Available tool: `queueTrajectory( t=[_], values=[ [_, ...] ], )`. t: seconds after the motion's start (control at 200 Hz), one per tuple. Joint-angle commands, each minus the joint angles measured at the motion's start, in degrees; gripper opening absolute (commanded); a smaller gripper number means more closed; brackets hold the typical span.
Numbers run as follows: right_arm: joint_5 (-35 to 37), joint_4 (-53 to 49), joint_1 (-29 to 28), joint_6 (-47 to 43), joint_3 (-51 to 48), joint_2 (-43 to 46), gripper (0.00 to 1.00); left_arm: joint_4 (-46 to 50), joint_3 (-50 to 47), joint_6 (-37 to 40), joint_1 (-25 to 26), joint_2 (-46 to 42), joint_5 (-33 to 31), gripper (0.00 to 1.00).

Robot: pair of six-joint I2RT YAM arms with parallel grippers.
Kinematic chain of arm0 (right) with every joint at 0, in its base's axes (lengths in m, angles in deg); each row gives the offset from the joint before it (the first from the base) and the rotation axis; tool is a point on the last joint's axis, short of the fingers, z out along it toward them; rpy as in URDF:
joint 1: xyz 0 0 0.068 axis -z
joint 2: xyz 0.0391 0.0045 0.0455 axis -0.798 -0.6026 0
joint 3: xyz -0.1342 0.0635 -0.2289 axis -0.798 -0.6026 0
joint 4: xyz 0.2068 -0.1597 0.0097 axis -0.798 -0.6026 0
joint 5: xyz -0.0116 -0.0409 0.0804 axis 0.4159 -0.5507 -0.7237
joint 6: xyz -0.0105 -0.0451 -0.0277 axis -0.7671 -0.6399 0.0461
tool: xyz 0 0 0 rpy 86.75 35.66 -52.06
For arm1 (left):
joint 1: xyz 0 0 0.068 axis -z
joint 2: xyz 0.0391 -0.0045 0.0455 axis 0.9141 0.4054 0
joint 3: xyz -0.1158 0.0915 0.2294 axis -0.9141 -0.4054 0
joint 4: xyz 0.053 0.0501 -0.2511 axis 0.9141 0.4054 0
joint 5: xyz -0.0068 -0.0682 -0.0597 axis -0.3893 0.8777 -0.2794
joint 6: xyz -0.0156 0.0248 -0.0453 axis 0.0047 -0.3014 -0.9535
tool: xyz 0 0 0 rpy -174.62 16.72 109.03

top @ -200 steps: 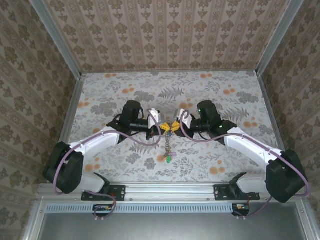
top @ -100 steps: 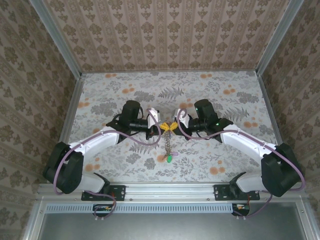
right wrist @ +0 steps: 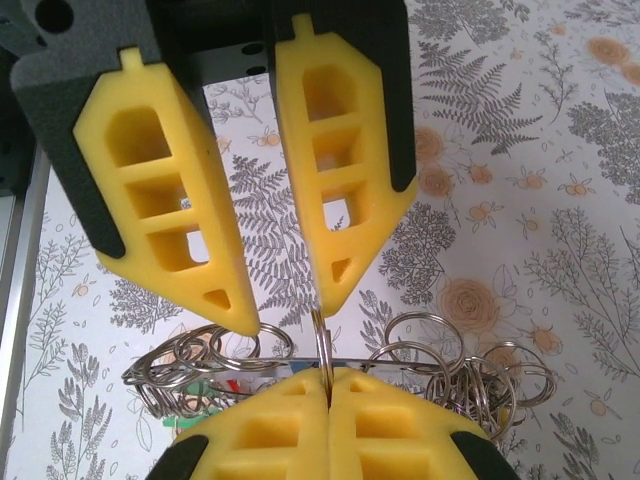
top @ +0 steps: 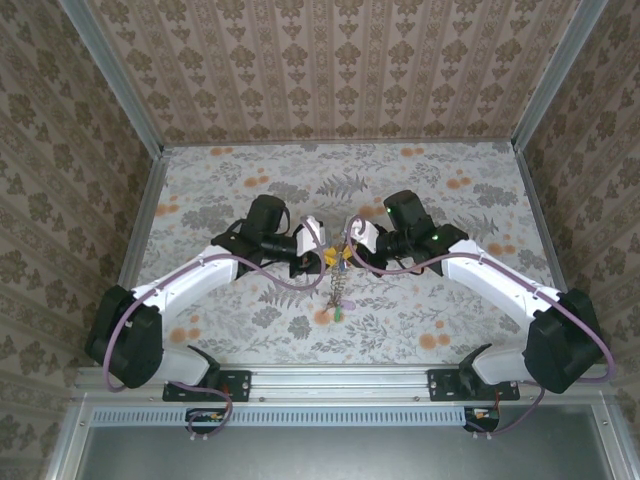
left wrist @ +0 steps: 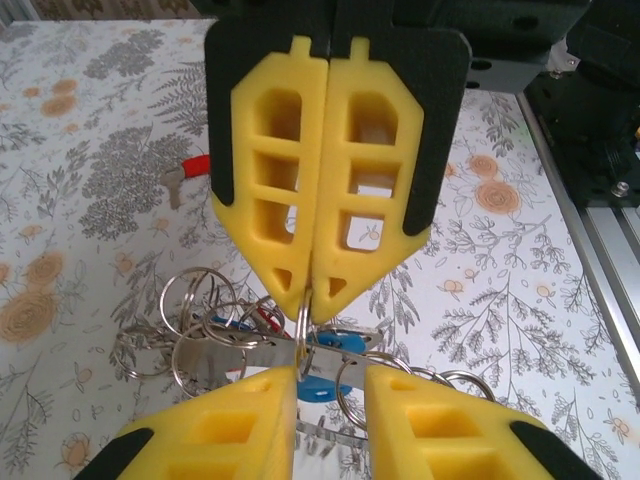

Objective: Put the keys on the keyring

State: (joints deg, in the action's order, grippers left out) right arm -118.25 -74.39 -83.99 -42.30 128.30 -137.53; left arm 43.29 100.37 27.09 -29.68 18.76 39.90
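Slightly parted since a moment ago, the left end effector (right wrist: 290, 312) straddles the keyring (top: 340, 287), held over the bench (top: 450, 200) by the clamped right end effector (left wrist: 310, 305); a handover seems underway, so fetching the red-tagged key (left wrist: 190, 172) likely comes next.

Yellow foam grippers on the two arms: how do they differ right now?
The left arm's yellow foam gripper has its fingers spread apart; the right arm's yellow foam gripper has them pressed together. The right one pinches a thin metal ring of the key-laden keyring; the left one clamps nothing. Both have the same latticed foam fingers and face each other, tips nearly meeting.
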Motion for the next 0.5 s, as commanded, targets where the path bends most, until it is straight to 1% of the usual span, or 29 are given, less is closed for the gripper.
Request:
queueTrajectory(
  t=[0.0, 0.32, 0.495],
  values=[
    [1.02, -3.39, -0.67, -1.92, 3.16, -0.28, 0.0, 1.0, 1.9, 1.4, 0.66, -0.58, -0.09, 0.25],
    [1.93, -6.01, -1.8, -2.19, 5.25, -0.54, 0.0, -1.51, 2.45, 0.18, 1.74, 0.68, 0.48, 0.26],
    [1.36, -6.03, -1.91, -2.0, 5.43, -0.49, 0.0, -1.35, 2.86, 0.28, 2.09, 1.52, 0.26, 0.19]
  ],
)
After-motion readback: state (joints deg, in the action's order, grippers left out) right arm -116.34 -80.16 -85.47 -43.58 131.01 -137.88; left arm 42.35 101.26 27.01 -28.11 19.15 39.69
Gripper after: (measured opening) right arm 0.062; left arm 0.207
